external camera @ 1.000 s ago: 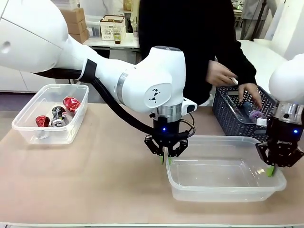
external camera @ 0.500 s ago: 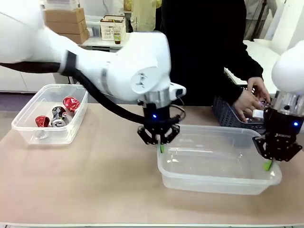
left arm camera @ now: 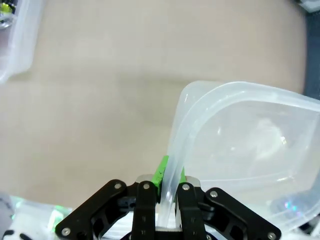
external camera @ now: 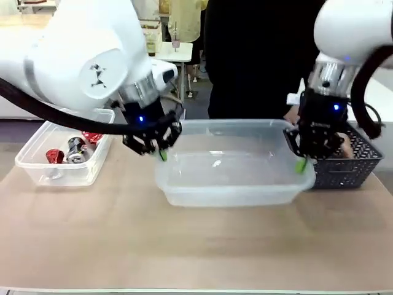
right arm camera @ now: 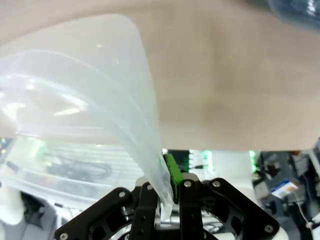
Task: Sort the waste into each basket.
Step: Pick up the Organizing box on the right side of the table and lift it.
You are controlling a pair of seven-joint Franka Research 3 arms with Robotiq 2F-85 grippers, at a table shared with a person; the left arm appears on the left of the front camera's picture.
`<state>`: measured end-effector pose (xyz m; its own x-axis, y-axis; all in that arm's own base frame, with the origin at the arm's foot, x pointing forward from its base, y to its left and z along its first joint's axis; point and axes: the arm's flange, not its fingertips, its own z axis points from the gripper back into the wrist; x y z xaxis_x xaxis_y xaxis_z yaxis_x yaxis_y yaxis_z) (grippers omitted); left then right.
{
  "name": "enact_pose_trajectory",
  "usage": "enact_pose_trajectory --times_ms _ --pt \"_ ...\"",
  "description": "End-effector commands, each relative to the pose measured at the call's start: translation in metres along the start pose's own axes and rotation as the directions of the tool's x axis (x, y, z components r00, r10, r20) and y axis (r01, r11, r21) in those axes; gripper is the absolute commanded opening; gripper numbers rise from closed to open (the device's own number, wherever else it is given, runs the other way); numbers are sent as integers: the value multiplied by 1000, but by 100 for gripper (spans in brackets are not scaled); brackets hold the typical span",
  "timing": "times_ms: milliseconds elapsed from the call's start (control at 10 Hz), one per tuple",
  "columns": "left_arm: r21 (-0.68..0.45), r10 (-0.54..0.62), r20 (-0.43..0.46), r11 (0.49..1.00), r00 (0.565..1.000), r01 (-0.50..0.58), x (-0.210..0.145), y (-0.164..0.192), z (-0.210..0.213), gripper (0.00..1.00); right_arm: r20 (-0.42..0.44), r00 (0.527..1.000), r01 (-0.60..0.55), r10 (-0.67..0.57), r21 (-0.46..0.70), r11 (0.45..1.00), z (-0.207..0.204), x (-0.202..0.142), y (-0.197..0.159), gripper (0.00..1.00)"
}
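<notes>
Basket [external camera: 233, 192], the clear one, is mid-way across the table [external camera: 184, 252], and I have it pinched by the rim at both ends. My left gripper [external camera: 161, 151] is clamped on its left rim, with a pad on each side of the wall. My right gripper [external camera: 301, 163] is clamped the same way on the right rim. Second clear basket [external camera: 61, 176] sits far left with crushed cans [external camera: 75, 150] inside. Dark lattice basket [external camera: 353, 167] is just behind my right gripper.

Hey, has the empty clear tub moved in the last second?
Yes. The empty tub, rim pinched by the left gripper and right gripper, has shifted left toward the tub of cans, which stayed put.
</notes>
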<state>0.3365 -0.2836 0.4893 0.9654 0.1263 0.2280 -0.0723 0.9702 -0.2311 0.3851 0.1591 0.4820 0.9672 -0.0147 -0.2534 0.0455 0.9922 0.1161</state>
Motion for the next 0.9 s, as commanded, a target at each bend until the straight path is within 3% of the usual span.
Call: enact_pose_trajectory --times_ms 0,200,300,400,800 --pt "59 109 236 990 966 -126 38 44 12 0 -79 995 57 -61 -47 997 11 44 7 0" --pt "65 159 251 981 955 -181 89 69 23 0 -86 995 53 -54 -12 999 9 61 25 0" --pt "59 183 153 979 971 -193 113 78 16 0 -85 995 53 -52 3 999 5 59 27 0" --pt "7 95 184 995 978 -98 54 45 20 0 -34 999 9 -7 55 998 12 60 53 0" --pt "7 95 184 995 978 -98 54 45 20 0 -34 999 9 -7 55 998 12 60 53 0"
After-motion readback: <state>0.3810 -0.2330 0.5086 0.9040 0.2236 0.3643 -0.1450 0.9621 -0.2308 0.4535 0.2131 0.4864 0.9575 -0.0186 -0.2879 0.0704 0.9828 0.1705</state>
